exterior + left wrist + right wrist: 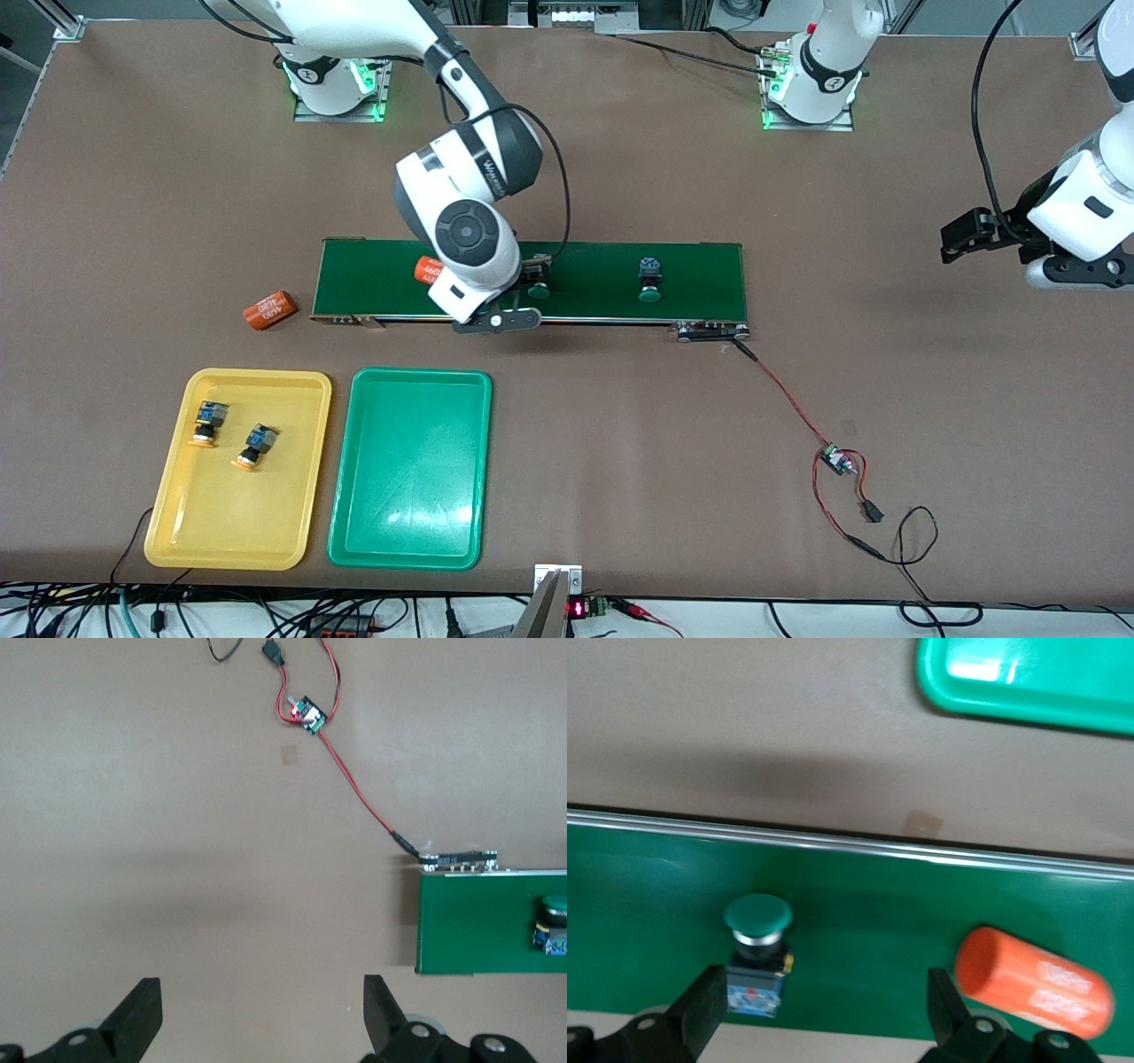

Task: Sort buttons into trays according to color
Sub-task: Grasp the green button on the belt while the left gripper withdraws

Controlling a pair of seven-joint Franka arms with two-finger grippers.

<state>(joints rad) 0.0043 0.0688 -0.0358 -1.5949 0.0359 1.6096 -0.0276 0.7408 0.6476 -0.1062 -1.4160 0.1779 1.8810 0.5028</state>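
Right gripper [819, 1014], fingers spread wide and holding nothing, hangs over the conveyor belt [691, 270] above a green-capped button [756, 952]. Seen from the right wrist, that button lies on its side close to one finger [700, 1010], well off the midline between the two. To do this step well, it seems best to shift the gripper until the blue-and-black body sits midway between the fingers, descend, and close on the body, not on the rounded cap, which would likely slip. An orange cylinder [1035, 981] lies on the belt just beside the other finger; the closing stroke should keep clear of it.

On a clock face centred on this gripper in the front view, a second green-capped button [651, 279] lies on the belt at 3 o'clock, a second orange cylinder [268, 310] on the table at 9, the green tray [409, 468], with no buttons in it, at 7, and the yellow tray [237, 468], holding both yellow-orange buttons [206, 424], at 8.

Left gripper [263, 1014], fingers spread and holding nothing, waits over bare table off the belt's end.

The front view partly hides the first button behind the right arm; the right wrist view shows its pose most clearly. Only the front view shows both trays whole. The left wrist view adds the belt's end and a small circuit board [308, 714] on red wires.
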